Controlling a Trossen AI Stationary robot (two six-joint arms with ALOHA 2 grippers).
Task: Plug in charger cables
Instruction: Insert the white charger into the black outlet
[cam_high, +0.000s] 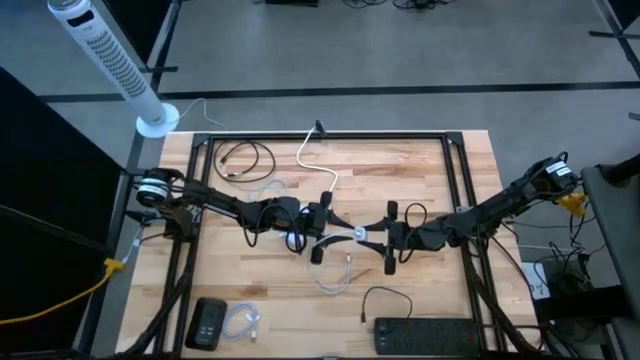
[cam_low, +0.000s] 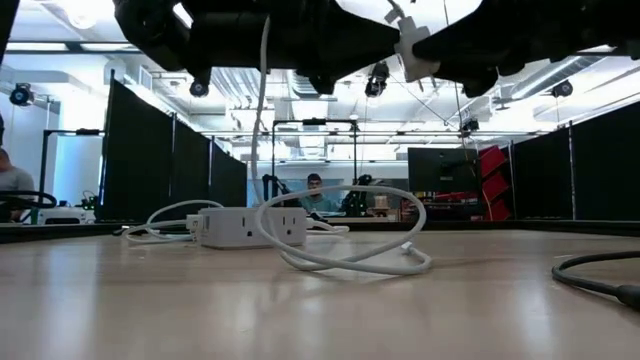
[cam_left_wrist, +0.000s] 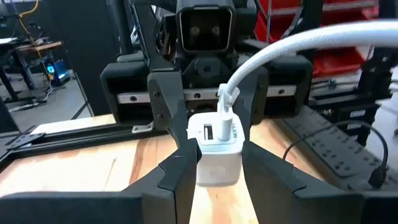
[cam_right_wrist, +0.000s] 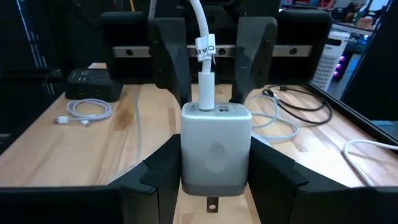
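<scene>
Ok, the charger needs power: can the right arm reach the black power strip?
Probably yes: the strip lies close on that arm's side, only a black cable between. The right end effector grips the charger.

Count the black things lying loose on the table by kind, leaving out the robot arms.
Black cables: 2, one coil near the far edge, one by the power strip
Black power strip: 1
Black box: 1
Total: 4
</scene>
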